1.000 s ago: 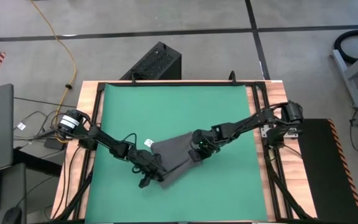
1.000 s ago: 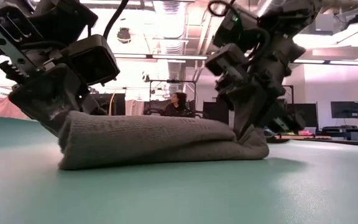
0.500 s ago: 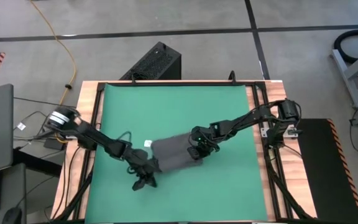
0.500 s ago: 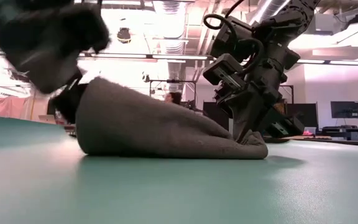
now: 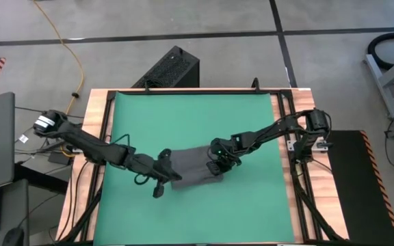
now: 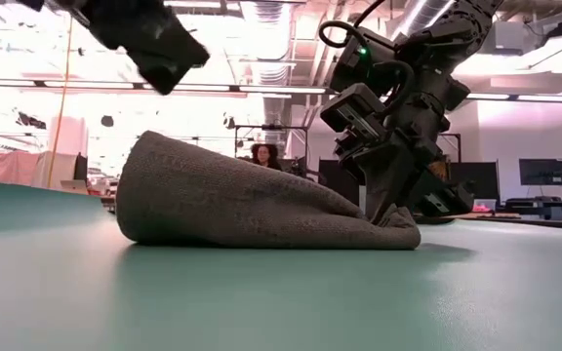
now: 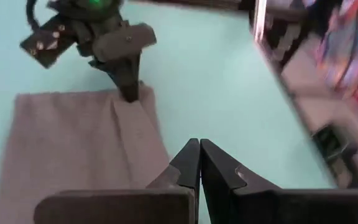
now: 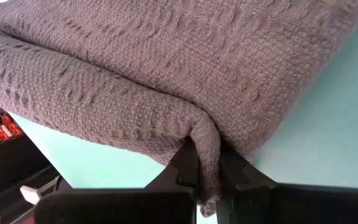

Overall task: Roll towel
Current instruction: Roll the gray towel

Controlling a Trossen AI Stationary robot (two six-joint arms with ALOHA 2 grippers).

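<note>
While the right fingers (image 8: 205,186) pinch its 3 o'clock edge, the towel (image 5: 193,166) looks soft and floppy; left fingers (image 7: 199,163) hover clenched, empty.

Green mat (image 5: 197,123), black box (image 5: 169,68)

Towel: I see grey towel (image 8: 166,68) folded in layers on green mat (image 8: 328,124).
Right gripper: my right gripper (image 8: 205,163) pinches a towel fold between its fingers (image 8: 182,165).
</note>
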